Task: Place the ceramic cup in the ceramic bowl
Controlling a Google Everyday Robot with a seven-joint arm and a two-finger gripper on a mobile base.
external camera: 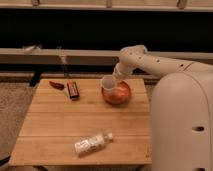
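single view, from beside the robot's body, looking down across the bench [60, 125]; gripper [114, 80] at its far edge
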